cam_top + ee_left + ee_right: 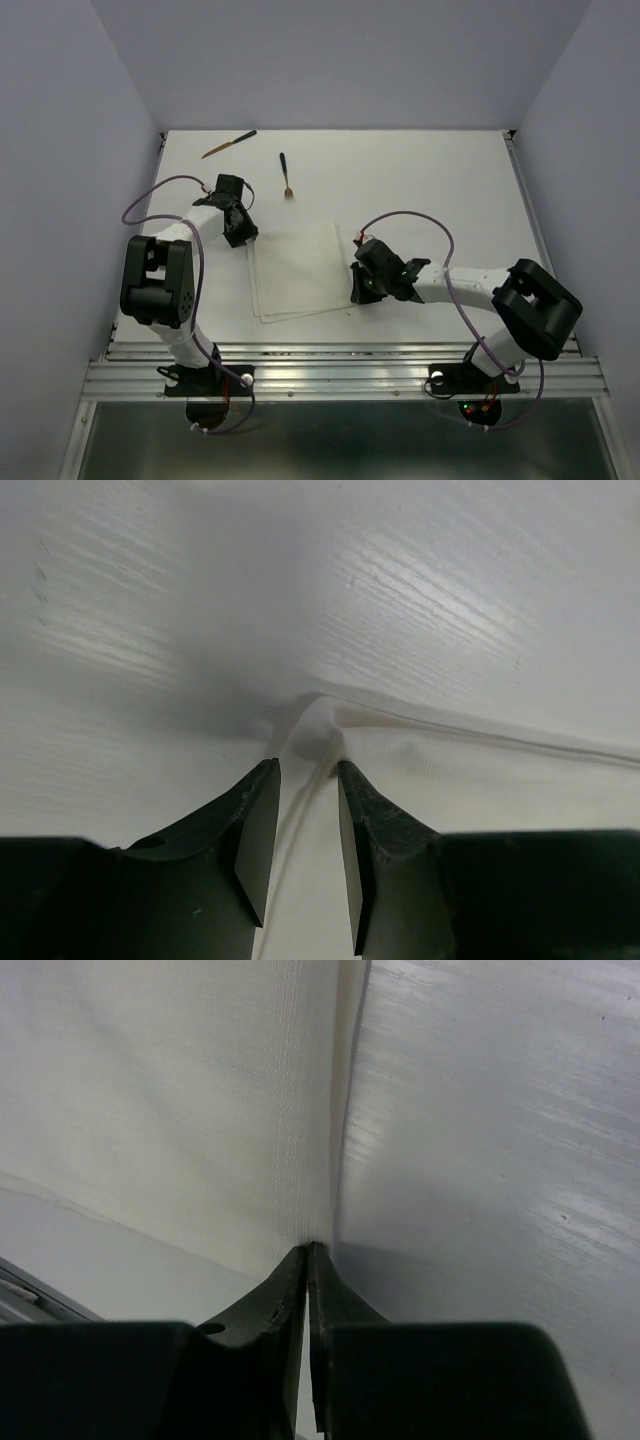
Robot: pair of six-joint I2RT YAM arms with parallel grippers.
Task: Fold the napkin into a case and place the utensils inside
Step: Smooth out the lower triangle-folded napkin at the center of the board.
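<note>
The plain white napkin [297,270] lies layered near the front edge of the bench [450,180]. The left pincer [305,768] stands open around its puckered corner, and the right pincer [308,1250] pinches its edge.

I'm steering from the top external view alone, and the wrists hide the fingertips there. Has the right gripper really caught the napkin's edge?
Observer: Yes. In the right wrist view the right gripper is pinched shut on the napkin, right at its edge.
Operator: And the left one?
Observer: In the left wrist view the left gripper has its jaws apart, with the napkin's corner puckered up between them and not clamped.
</note>
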